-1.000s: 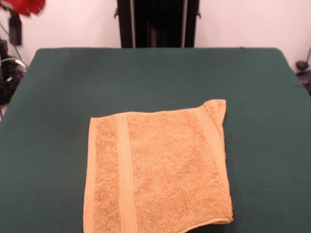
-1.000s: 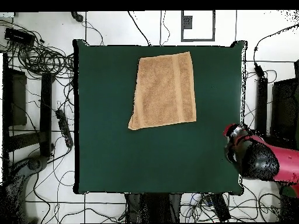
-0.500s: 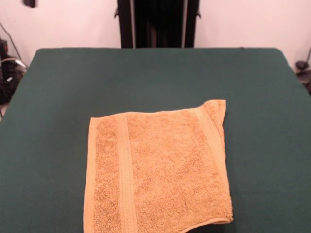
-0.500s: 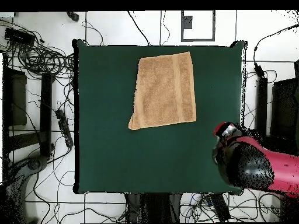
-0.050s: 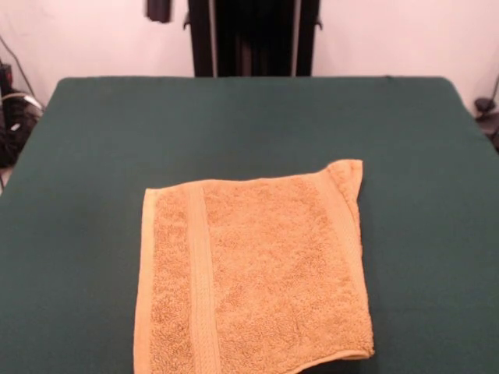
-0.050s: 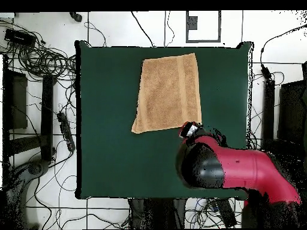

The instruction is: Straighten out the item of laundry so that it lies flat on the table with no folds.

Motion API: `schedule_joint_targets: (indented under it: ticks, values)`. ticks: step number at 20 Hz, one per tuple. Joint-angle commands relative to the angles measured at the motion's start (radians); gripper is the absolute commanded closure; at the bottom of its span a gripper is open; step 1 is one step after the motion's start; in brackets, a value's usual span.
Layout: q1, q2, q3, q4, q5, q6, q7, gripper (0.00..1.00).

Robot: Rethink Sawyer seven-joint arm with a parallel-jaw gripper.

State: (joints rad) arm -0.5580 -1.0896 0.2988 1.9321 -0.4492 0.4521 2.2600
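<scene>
Towel [image 5: 253, 276] lies on table [image 5: 234, 125], one corner folded; hand [image 5: 159, 9] state unclear.

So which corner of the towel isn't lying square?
On the towel, the far right corner in the front view: it juts out into a point beyond the far edge, while the other corners look square.

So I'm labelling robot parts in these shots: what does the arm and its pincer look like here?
From overhead, the arm is a thick, rounded, glossy red shell with a bulbous black joint section. Its tip carries a small dark head with a pale patch. The pincer shows in the front view only as a small dark block, with no finer detail visible.
</scene>
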Motion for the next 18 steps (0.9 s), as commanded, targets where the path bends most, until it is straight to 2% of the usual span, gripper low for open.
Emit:
schedule_joint_targets:
  ticks: [1,12,18]
  values:
    - [0.078,0.075,-0.094,0.155,0.055,-0.085,0.248,1.00]
    - [0.083,0.148,-0.118,0.167,0.112,-0.211,0.183,1.00]
    - [0.137,0.167,-0.177,0.163,0.128,-0.259,0.203,1.00]
